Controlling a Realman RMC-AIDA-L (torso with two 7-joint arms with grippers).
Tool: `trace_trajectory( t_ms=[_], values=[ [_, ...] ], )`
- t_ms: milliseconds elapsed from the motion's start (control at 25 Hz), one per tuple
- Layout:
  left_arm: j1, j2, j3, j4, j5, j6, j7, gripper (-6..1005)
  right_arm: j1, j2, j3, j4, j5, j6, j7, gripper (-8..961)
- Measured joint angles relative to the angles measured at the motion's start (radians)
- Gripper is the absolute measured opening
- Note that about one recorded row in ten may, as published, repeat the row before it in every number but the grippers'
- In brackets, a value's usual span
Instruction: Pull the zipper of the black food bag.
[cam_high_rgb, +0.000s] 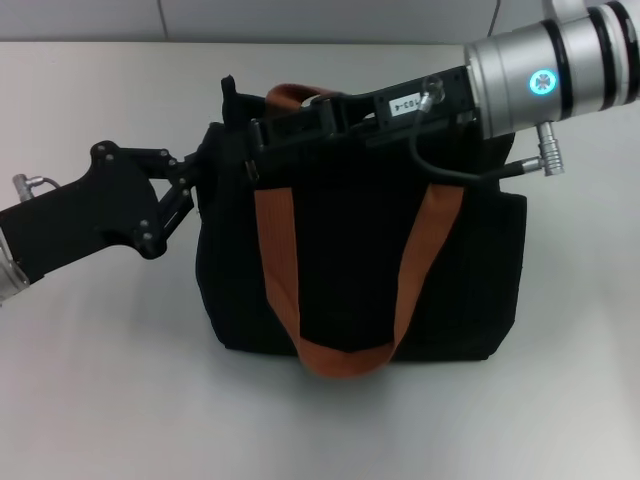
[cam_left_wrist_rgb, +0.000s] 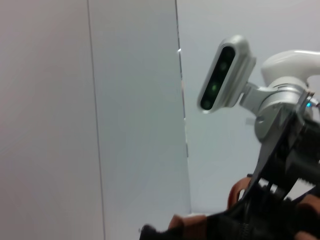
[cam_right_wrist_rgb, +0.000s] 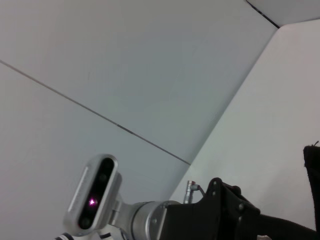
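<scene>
The black food bag (cam_high_rgb: 360, 250) stands in the middle of the table, its rust-orange handle (cam_high_rgb: 345, 355) hanging down its front. My left gripper (cam_high_rgb: 200, 172) is at the bag's upper left corner, its fingers closed on the fabric edge. My right gripper (cam_high_rgb: 258, 135) reaches from the upper right along the bag's top edge and ends near the left end, beside the rear orange handle (cam_high_rgb: 290, 97). The zipper is hidden under the right gripper. The left wrist view shows the bag top (cam_left_wrist_rgb: 260, 222) and the right arm's gripper (cam_left_wrist_rgb: 285, 150).
The bag stands on a white table (cam_high_rgb: 100, 380) with a pale wall (cam_high_rgb: 300, 15) behind. The right arm's silver wrist (cam_high_rgb: 550, 75) and its cable (cam_high_rgb: 450, 170) hang over the bag's upper right. The left arm's wrist camera (cam_right_wrist_rgb: 95, 195) shows in the right wrist view.
</scene>
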Motion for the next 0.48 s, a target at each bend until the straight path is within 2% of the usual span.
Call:
trace_trajectory(
  t_ms=[480],
  values=[
    [-0.026,-0.005,-0.001,0.000,0.000,0.023,-0.028,45,0.016,0.005,-0.026,0.000,0.008,0.022,0.001,808]
  ],
)
